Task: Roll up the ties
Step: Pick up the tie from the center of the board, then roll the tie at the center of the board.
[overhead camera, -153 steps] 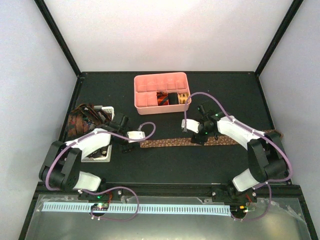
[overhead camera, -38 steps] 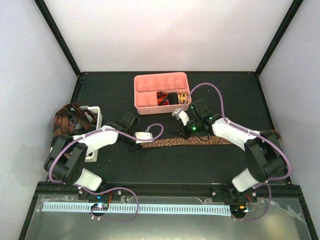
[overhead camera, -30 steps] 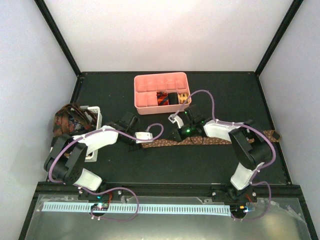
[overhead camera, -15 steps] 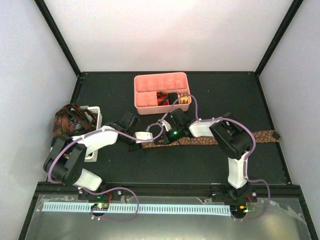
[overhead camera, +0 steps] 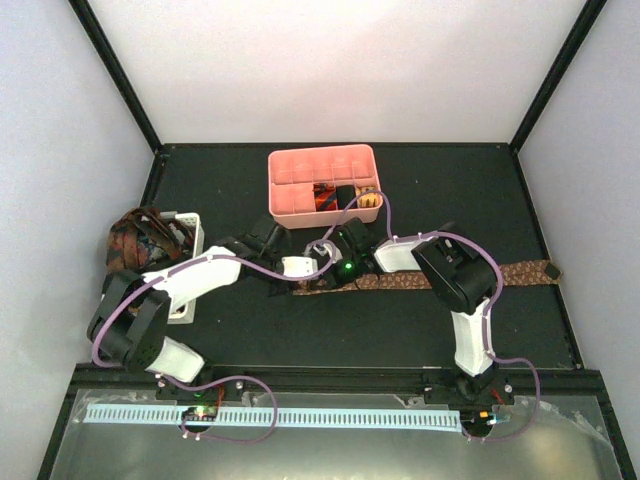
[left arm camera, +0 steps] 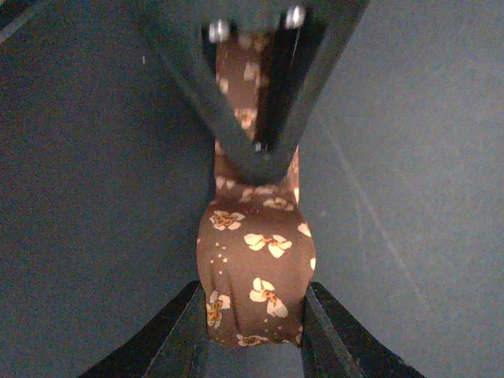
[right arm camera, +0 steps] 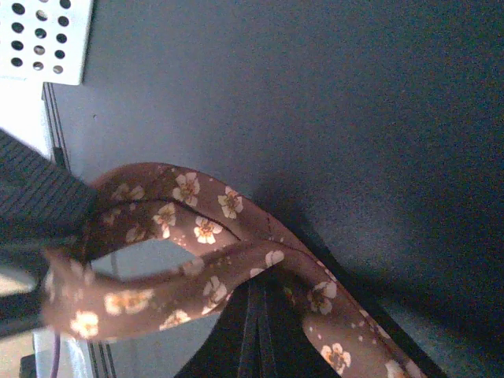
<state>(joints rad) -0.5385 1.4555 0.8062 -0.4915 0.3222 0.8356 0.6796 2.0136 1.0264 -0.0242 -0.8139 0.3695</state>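
One brown tie (left arm camera: 253, 268); left claw (left arm camera: 253, 319), right claw (right arm camera: 261, 315) pinching.

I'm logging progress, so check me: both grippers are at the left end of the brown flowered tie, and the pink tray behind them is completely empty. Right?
Not empty. The top view shows rolled ties in the near right compartments of the pink tray. The rest stands: the left gripper and right gripper are both at the left end of the brown flowered tie.

Soft, even overhead light; wrist views are dim, the tie (right arm camera: 197, 228) blurred near the lens.
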